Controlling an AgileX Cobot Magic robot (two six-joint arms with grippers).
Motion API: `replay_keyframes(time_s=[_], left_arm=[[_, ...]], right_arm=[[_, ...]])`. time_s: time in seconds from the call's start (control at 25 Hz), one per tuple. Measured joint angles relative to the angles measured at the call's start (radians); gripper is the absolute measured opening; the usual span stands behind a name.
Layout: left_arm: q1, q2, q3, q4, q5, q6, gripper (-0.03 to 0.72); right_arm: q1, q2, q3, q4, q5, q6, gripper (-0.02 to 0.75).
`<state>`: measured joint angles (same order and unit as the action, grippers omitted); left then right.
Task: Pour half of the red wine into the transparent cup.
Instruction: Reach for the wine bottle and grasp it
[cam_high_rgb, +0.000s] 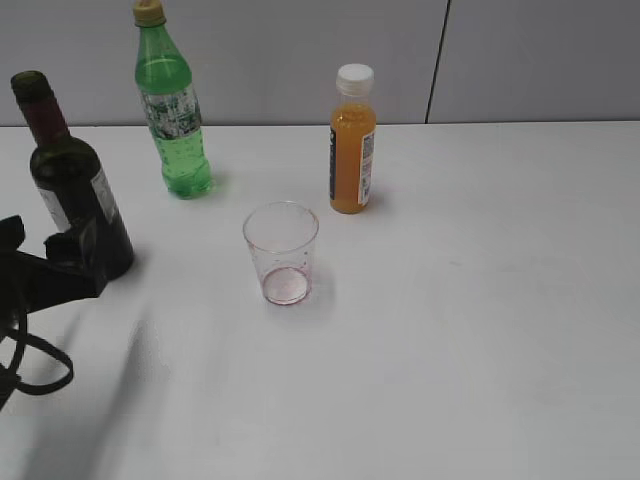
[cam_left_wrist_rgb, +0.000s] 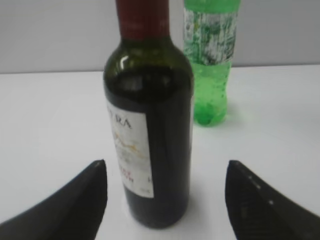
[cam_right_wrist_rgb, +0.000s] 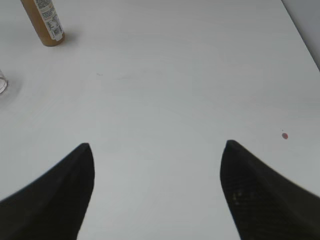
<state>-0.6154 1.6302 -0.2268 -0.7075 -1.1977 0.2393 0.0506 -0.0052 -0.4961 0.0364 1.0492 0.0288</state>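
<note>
Nearest in the exterior view, at the left edge, the left gripper (cam_high_rgb: 75, 255) is held above the table (cam_high_rgb: 480, 330) at the lower body of the red wine bottle (cam_high_rgb: 70, 185). Its wrist view shows the jaws spread, one finger either side of the dark body, with table showing between each tip and the glass, so nothing is gripped yet. To grasp well, the fingers should probably close evenly on the lower body at the white label (cam_left_wrist_rgb: 131, 152), with the bottle centred between them, so it does not twist or tip when lifted.

Just beyond and right of it, near mid-table, stands the transparent cup (cam_high_rgb: 281, 252), upright and seemingly empty, with a pinkish base. Farther back stand the green soda bottle (cam_high_rgb: 172, 110) and, right of it, the orange juice bottle (cam_high_rgb: 352, 140).

The right gripper (cam_right_wrist_rgb: 157, 192) appears only in its own wrist view, jaws wide over bare table; that view alone shows a small red spot (cam_right_wrist_rgb: 285, 135).
</note>
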Motion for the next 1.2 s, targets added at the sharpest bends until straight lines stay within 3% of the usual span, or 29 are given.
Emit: replay_keyframes(time_s=[0.12,0.32,0.8,1.2], left_arm=[[-0.007,0.072,-0.035,-0.071,-0.003,0.0,0.547],[-0.012,0.133,-0.118,-0.029,-0.007,-0.052,0.598],[-0.012,0.191,-0.167,-0.163,-0.012,-0.1,0.61],[0.018,0.277,-0.257,-0.217,-0.011,0.002,0.61]], right_arm=[[0.0,0.0,0.0,0.0,0.0,0.0,0.591],[0.0,0.0,0.0,0.0,0.0,0.0,0.591],[0.0,0.0,0.0,0.0,-0.001,-0.001,0.59],[0.0,0.0,0.0,0.0,-0.001,0.0,0.591]])
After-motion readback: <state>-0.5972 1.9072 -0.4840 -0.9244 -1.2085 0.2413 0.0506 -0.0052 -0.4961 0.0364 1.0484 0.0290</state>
